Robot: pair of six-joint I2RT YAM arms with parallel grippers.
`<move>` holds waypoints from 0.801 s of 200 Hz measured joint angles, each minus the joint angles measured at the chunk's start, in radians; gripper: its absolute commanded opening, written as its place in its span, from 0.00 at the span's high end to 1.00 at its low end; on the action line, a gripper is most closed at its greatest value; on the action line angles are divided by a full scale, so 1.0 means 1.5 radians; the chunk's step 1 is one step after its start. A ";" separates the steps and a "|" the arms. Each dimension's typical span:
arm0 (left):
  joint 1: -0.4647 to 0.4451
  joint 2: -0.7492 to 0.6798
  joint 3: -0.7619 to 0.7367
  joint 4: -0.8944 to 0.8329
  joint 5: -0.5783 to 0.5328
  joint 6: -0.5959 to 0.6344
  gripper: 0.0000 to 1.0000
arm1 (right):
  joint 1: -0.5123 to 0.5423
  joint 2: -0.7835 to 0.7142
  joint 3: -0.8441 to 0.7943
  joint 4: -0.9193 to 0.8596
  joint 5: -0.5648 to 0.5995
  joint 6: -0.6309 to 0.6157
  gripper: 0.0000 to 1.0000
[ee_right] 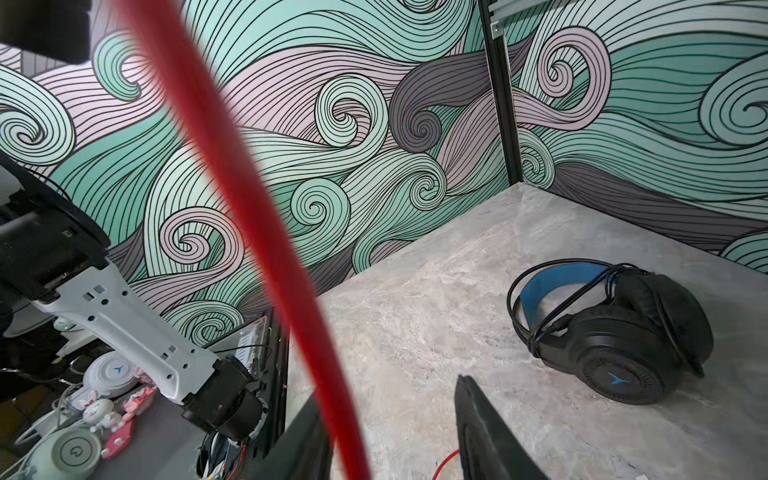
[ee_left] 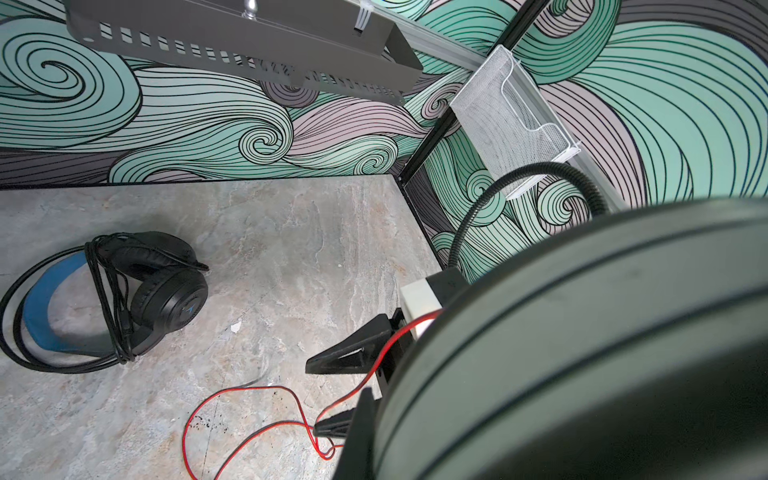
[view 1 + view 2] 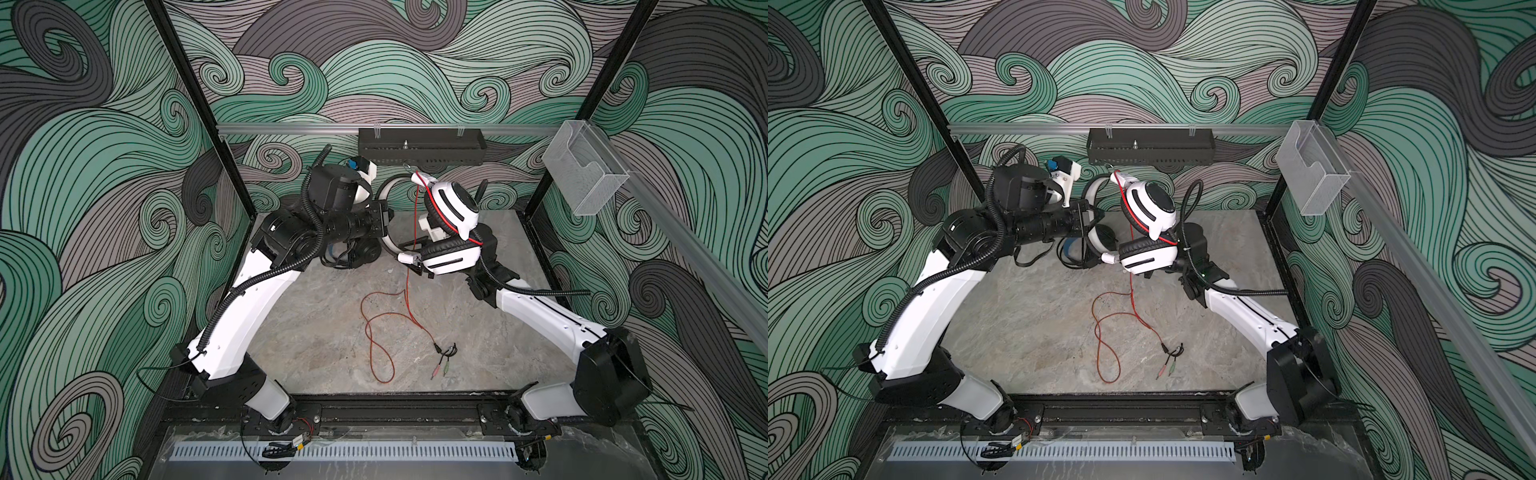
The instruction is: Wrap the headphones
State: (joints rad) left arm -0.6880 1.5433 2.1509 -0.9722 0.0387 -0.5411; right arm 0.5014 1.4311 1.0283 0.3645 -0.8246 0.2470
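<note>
The white-and-black headphones (image 3: pixel 453 208) hang in the air at the back middle, one ear cup above the other. My left gripper (image 3: pixel 385 216) is shut on their white headband (image 3: pixel 1096 187), which fills the left wrist view as a blurred band (image 2: pixel 582 332). Their red cord (image 3: pixel 409 266) drops to loose loops (image 3: pixel 1106 332) on the table, ending in plugs (image 3: pixel 444 359). My right gripper (image 1: pixel 390 399) stands open under the lower cup, the red cord (image 1: pixel 249 208) running between its fingers (image 2: pixel 349 353). The black headphones (image 2: pixel 166 291) with blue inner band lie on the table, cord wound round them (image 1: pixel 623 353).
A black slotted tray (image 3: pixel 419 145) hangs on the back rail, with a small hook (image 3: pixel 407 166) under it. A silver-white mesh bin (image 3: pixel 582 174) is fixed to the right rail. The grey stone table (image 3: pixel 311 332) is walled on three sides.
</note>
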 measured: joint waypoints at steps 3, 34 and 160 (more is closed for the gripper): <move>0.002 0.000 0.000 0.003 0.000 -0.002 1.00 | 0.001 0.000 -0.001 0.000 0.000 0.000 0.57; 0.019 0.001 0.009 0.020 -0.001 -0.020 1.00 | 0.018 -0.001 -0.022 0.000 0.002 -0.002 0.65; 0.043 -0.002 0.009 0.092 -0.129 -0.086 1.00 | 0.063 -0.087 -0.125 -0.035 0.029 -0.014 1.00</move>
State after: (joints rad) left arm -0.6231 1.5410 2.1647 -0.8337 -0.1543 -0.6701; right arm 0.5953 1.3010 0.8410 0.3119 -0.7807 0.2264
